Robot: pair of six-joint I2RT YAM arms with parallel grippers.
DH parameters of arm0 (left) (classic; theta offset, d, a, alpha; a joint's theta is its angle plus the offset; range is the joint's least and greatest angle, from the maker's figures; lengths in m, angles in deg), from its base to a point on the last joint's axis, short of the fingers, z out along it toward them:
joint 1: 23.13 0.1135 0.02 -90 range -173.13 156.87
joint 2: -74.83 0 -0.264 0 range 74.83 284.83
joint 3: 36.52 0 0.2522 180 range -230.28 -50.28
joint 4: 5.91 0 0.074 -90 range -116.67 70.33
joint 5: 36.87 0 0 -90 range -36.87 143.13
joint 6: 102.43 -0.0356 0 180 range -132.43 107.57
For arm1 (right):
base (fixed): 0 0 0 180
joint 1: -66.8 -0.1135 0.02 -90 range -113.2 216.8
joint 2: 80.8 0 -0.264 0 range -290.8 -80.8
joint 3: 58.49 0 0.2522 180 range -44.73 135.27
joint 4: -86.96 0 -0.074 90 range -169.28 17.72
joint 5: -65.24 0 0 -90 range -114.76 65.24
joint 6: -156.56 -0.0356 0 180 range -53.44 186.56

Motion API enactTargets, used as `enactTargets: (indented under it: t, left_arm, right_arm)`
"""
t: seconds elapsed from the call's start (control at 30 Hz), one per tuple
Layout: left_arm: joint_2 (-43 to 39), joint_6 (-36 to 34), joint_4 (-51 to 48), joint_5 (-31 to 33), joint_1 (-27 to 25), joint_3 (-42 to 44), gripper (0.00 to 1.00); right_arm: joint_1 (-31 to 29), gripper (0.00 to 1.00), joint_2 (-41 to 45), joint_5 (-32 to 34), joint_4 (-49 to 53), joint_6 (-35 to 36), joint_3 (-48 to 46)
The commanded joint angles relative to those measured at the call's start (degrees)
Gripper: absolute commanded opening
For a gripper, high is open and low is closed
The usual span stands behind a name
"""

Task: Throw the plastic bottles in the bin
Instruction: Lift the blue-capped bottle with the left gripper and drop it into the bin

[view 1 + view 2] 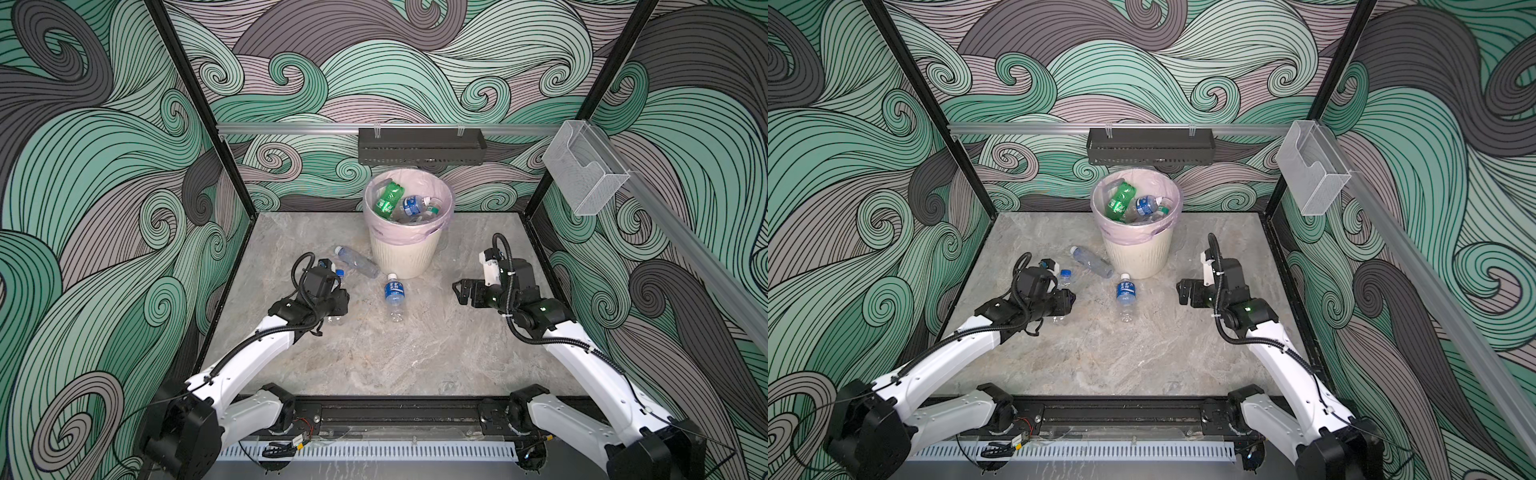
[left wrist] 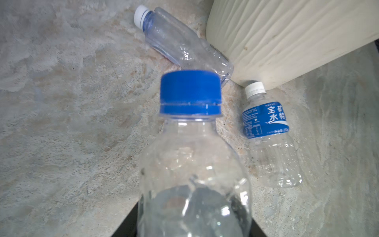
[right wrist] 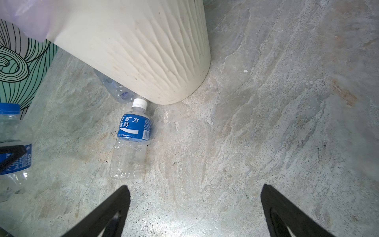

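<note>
**Setting.** A grey marbled tabletop (image 1: 374, 357) is lying inside a booth of green-and-grey swirl walls.

**1. The bin** (image 1: 401, 257). It is standing at the rear middle with a pink liner folded over its rim. It is already holding a green bottle (image 1: 389, 199) and a few clear ones.

**2. Blue-capped bottle** (image 2: 190, 143). It is sitting front-left of the bin, near its foot, with its cap pointing toward the bin's base. The left gripper (image 1: 337, 300) is clenching its body. Whether it is clear of the table cannot be told.

**3. Blue-labelled bottle** (image 1: 394, 296). It is lying flat just in front of the bin. Its white cap is almost touching the bin's foot, and its long axis is running straight away from the bin.

**4. Unlabelled clear bottle** (image 1: 357, 262). It is lying flat at the bin's front-left foot, base at the bin and cap pointing away.

**5. Right gripper** (image 3: 194, 205). It is hovering front-right of the bin with its jaws spread wide and nothing between them.

**Note.** The bin's rim is standing well above the clenched bottle, so the left arm is probably needing to rise before crossing the rim. Item 3 is lying roughly between the 2 grippers. The free right one is facing its side, across the long axis.
</note>
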Motion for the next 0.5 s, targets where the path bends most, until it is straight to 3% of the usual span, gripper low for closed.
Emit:
enactTargets:
  t: [0.0, 0.17, 0.23, 0.37, 0.47]
  left_arm:
    - [-3.60, -6.35, 3.96, 0.87, -0.70, -1.91, 0.51]
    - [1.67, -11.49, 2.23, -1.07, -1.09, -20.21, 0.56]
    - [8.70, -13.15, 1.49, -4.37, -1.07, -31.90, 0.56]
    - [29.94, -13.54, -6.20, -9.01, -1.29, -63.58, 0.56]
    - [42.74, -10.00, -13.32, -8.13, -1.82, -82.50, 0.79]
  right_arm:
    - [0.20, 1.00, 0.74, -0.28, -0.23, -0.59, -0.09]
    - [0.21, 1.00, 0.60, -0.68, -0.71, -1.03, 0.11]
    - [0.20, 1.00, 0.91, -0.93, -1.05, -1.43, -0.09]
    - [0.18, 1.00, 1.82, -2.02, -2.22, -2.82, -0.87]
    - [0.20, 1.00, 2.52, -3.14, -2.12, -3.48, -1.35]
